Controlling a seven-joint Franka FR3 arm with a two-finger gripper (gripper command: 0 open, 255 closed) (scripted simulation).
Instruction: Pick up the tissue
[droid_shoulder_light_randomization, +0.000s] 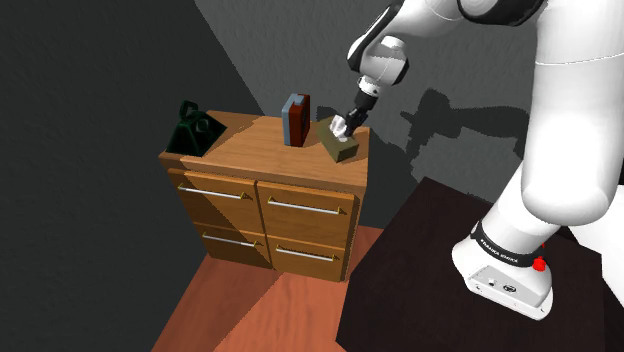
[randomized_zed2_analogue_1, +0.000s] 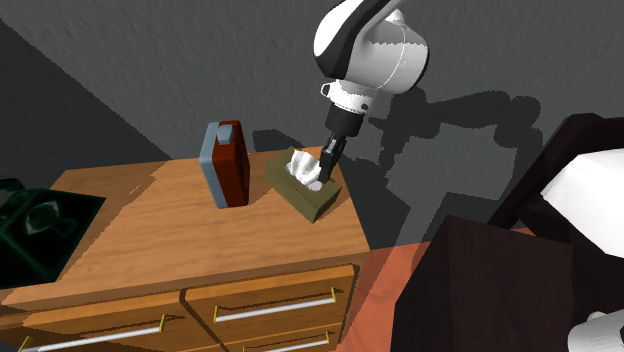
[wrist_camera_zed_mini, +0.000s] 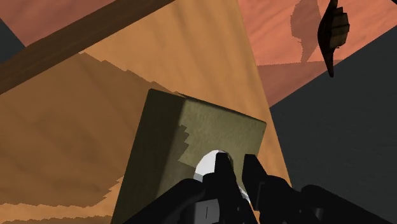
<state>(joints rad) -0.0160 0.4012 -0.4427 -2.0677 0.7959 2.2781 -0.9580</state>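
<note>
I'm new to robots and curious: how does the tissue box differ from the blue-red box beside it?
The tissue box is olive; the blue-red box is blue-grey and dark red. The tissue box lies flat, the blue-red box stands upright. The pincer clasps the tissue atop the tissue box; nothing touches the blue-red box. Both sit on the dresser.

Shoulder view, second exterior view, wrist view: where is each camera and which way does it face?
Shoulder view: beside the stand, looking down over the dresser; arm at right, gripper at the tissue box.
Second exterior view: above the dresser's front, facing the wall; the arm's end shows.
Wrist view: on the hand, looking down along the fingers clasping the tissue.
Both exterior views share the red-and-blue box.
</note>
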